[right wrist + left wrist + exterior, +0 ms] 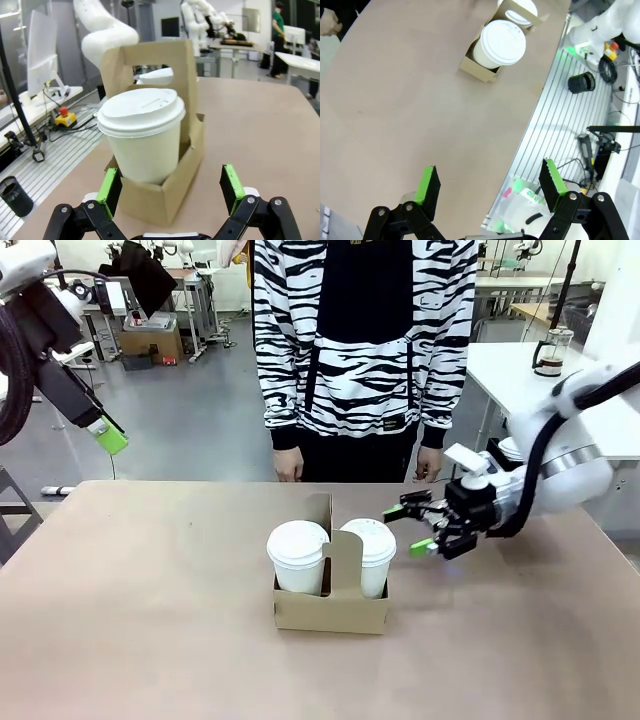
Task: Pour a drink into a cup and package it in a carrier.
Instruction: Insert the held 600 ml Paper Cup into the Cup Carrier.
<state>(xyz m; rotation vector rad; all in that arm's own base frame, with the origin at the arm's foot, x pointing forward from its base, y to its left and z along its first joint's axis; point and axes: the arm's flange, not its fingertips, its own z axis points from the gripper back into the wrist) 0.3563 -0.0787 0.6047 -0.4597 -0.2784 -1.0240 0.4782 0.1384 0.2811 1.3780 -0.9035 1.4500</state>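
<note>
The counter (pixel 130 640) lies broad and bare to my left and along its near edge. The carrier (pixel 330 608) stands near the middle, well in from every edge, its handle tab upright between two lidded white cups. The cup (pixel 369 555) fills the right slot; another cup (pixel 298 556) (much the same height from here) fills the left. My right fingers (pixel 415 528) stand open just right of the carrier, holding nothing. My left fingers (pixel 490 186) hang open, high over the counter's left edge.
</note>
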